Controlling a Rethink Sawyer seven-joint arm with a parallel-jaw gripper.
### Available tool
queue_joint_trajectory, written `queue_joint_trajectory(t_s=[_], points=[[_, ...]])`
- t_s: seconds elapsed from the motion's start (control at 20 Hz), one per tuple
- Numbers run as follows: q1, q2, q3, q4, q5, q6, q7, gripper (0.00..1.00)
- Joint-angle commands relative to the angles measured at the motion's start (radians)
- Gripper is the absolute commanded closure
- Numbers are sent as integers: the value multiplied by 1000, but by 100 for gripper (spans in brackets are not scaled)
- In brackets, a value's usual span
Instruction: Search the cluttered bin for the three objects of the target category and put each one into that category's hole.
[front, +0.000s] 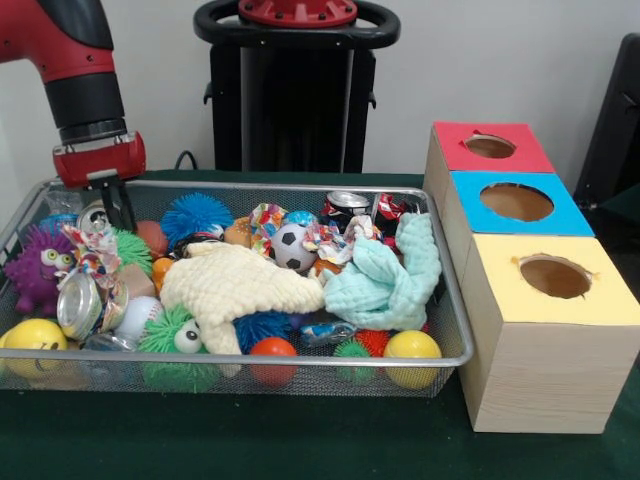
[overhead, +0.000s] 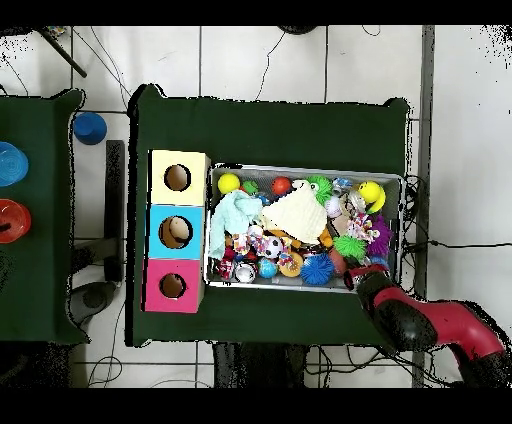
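Hovering my pincer (front: 115, 210) at the cluttered bin's (front: 250, 362) corner, over a can (front: 95, 215); its spread I cannot tell.

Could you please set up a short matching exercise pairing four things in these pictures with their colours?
Things:
1. googly-eyed monster
2. middle box top
3. cloth nearest the boxes
4. large cloth in the basket's middle

Colours:
A. blue
B. cream
C. purple
D. mint green

Pairs: 1-C, 2-A, 3-D, 4-B
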Motion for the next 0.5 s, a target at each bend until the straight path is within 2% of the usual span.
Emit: queue_joint_trajectory(t_s=[0.05,0.1,0.5], points=[[-3,-27,25,-46,-5,57,-236,100],[-6,-19,20,-49,-4,48,-216,0],[-4,-16,12,-60,20,79,-220,0]])
